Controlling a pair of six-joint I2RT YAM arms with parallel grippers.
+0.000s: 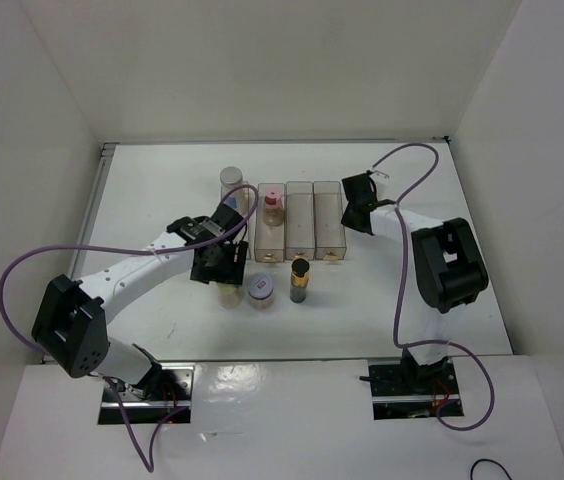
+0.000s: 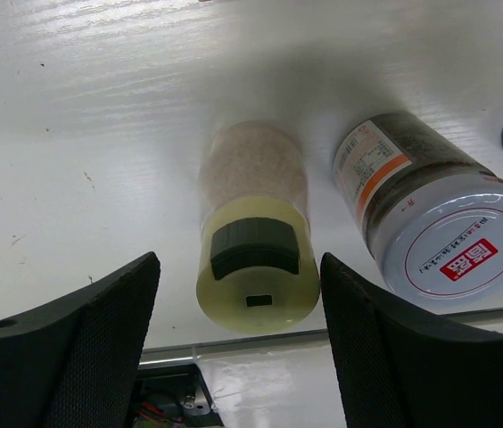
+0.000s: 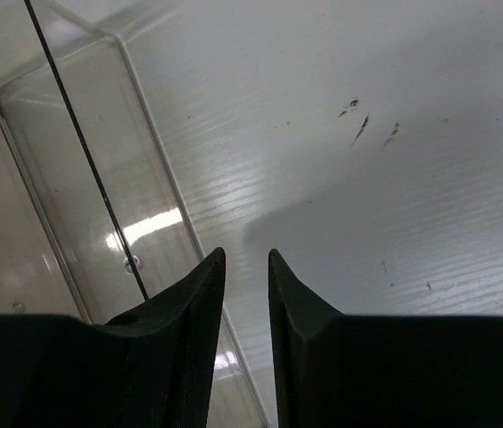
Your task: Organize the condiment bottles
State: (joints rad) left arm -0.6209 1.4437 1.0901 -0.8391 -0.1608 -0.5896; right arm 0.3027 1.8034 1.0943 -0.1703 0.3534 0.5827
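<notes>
My left gripper (image 1: 224, 268) is open and hovers over the yellow-capped bottle (image 1: 228, 296), which stands in front of the rack. In the left wrist view the gripper (image 2: 238, 267) straddles that bottle (image 2: 253, 192) without touching it. The squat red-rimmed jar (image 1: 261, 290) (image 2: 452, 245) stands just right of it. The slim dark bottle (image 1: 300, 279) stands further right. The pink-capped bottle (image 1: 273, 208) stands in the rack's second compartment. The tall white bottle with grey cap (image 1: 232, 184) stands at the rack's far left end. My right gripper (image 1: 352, 214) (image 3: 247, 257) is empty, its jaws a narrow gap apart.
The clear four-compartment rack (image 1: 328, 222) (image 3: 73, 205) lies across the middle of the table, with my right gripper at its right end. White walls enclose the table on three sides. Purple cables loop off both arms.
</notes>
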